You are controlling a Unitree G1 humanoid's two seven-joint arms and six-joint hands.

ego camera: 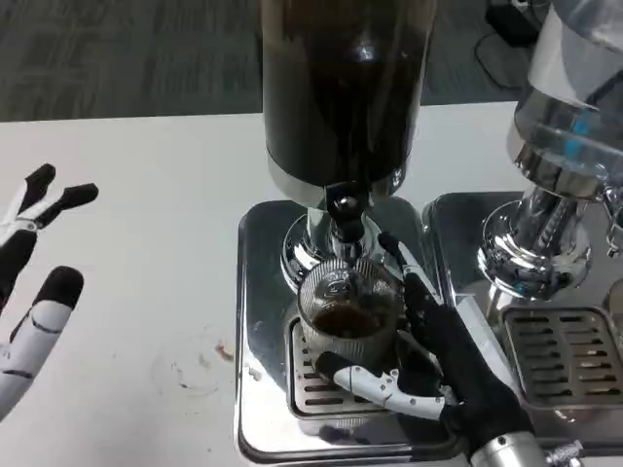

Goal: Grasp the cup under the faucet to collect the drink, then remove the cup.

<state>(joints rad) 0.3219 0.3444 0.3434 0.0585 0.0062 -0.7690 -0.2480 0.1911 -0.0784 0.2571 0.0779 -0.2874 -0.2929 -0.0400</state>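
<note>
A clear ribbed cup (343, 313) with dark drink in its bottom stands on the drip grate (310, 389) under the faucet (343, 216) of the dark drink dispenser (341, 88). My right hand (438, 355) wraps the cup from the right, its thumb across the front low down and its fingers behind the cup's right side. My left hand (34, 292) hovers at the picture's left edge over the white table, fingers spread, holding nothing.
A second dispenser (569, 136) with a clear tank stands to the right on its own steel base with a grate (560, 355). The steel tray (258, 321) edges the first dispenser. A faint stain ring (200, 365) marks the white table.
</note>
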